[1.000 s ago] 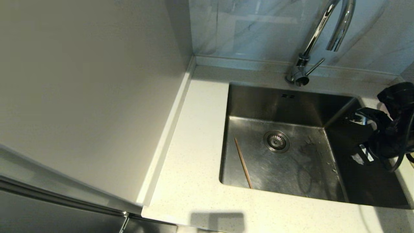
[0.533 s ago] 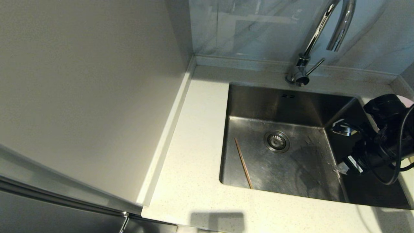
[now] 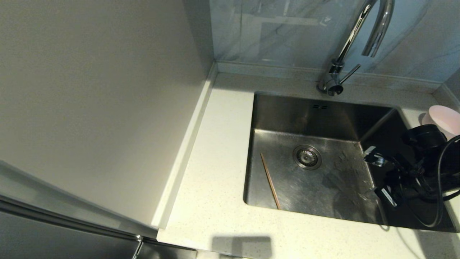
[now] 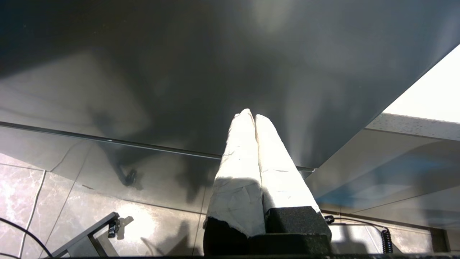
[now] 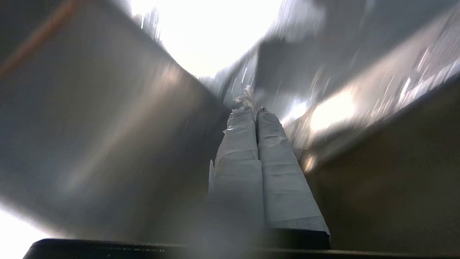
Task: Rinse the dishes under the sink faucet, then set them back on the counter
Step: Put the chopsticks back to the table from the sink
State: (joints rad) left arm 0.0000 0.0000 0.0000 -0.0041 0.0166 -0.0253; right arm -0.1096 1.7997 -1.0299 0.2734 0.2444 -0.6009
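Note:
One brown chopstick [image 3: 270,181] lies on the floor of the steel sink [image 3: 334,194], left of the drain strainer [image 3: 307,157]. It also shows as a blurred brown line [image 5: 36,36] in the right wrist view. A pale pink bowl [image 3: 445,120] stands on the counter [image 3: 215,144] at the sink's right rim. The chrome faucet [image 3: 359,36] rises behind the sink. My right arm [image 3: 417,169] reaches down into the sink's right side. The right gripper [image 5: 252,108] is shut, with nothing seen between its fingers. My left gripper [image 4: 251,117] is shut and parked below the counter.
A plain grey-white side panel [image 3: 100,108] walls off the left. The marbled backsplash [image 3: 280,32] stands behind the raised back rim. The faucet's thin lever [image 3: 349,73] points right. In the left wrist view a dark cabinet front [image 4: 179,72] and tiled floor [image 4: 36,187] show.
My right arm has moved nearer and lower along the sink's right side, uncovering the pink bowl behind it. The chopstick has not moved.

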